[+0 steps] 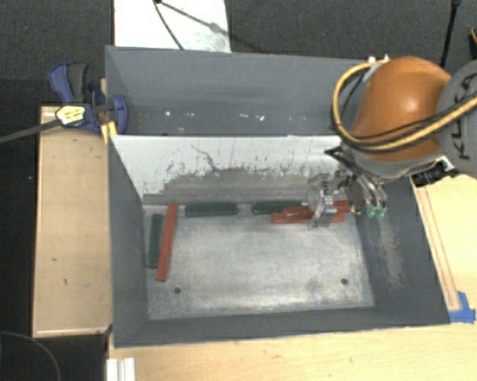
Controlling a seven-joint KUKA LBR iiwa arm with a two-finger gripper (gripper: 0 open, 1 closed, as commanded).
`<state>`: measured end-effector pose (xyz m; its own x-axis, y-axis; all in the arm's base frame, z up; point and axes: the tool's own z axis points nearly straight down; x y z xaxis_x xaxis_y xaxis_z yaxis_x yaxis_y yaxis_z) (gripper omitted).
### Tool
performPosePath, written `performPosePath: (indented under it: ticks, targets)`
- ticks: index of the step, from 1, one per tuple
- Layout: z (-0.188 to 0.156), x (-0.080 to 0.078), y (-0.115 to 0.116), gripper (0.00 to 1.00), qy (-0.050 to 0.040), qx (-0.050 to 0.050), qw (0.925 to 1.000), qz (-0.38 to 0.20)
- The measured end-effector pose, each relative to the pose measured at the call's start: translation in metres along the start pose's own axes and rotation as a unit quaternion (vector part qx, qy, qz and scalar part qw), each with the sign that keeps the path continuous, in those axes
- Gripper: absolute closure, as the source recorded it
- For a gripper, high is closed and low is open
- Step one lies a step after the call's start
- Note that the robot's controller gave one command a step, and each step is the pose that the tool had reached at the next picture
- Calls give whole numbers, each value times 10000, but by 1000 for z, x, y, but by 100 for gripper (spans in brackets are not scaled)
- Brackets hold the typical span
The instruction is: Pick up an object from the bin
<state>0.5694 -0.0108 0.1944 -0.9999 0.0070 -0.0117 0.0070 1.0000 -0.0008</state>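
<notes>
Below me a thin red stick point(290, 215) lies flat on the floor of the bin point(262, 272), lengthwise by its back wall, right side.

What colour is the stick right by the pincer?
Red; the stick beside the pincer shows in the camera view.

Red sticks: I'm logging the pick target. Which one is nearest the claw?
The short red stick by the back wall, right side, at the claw; the other red stick lies along the left wall.

The hand point(331, 206) covers part of the red bar point(290, 215) lying beneath it.
</notes>
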Motion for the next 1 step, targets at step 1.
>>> performPosePath:
  ticks: [1]
  targets:
    - [-58, 20, -39, 100, 21, -4, 9712, -2382]
